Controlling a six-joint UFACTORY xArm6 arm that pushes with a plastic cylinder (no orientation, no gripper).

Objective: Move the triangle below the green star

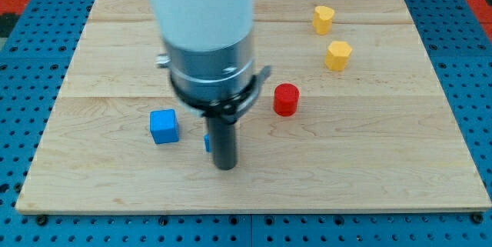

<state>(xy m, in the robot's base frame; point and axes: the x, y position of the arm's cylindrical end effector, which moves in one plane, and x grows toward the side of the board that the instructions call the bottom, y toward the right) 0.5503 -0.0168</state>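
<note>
Blue sliver: a small blue piece (pixel 207 143) shows at the rod's left edge, mostly hidden; its shape, its long axis and which way it points cannot be told, so whether it is the triangle is unclear.
Green star: none shows in this view; the arm's body covers much of the board's middle and top.
My tip: the dark rod's lower end (pixel 224 167) sits on the board, touching or just beside the blue sliver, which lies at about 10 o'clock from it. The tool is a plain rod with nothing to open or close, and it holds nothing.
Blue cube: the blue cube (pixel 163 126) stands at roughly 10 o'clock from my tip, near but apart from it.
Red cylinder: the red cylinder (pixel 286 99) stands upright at about 2 o'clock from my tip.
Yellow blocks: a yellow hexagonal block (pixel 337 55) and a yellow rounded block (pixel 323 19) lie further out at 2 o'clock, near each other.
Board: pale wooden board (pixel 369 155) on a blue pegboard (pixel 23 78).
Writing: no readable labels.
</note>
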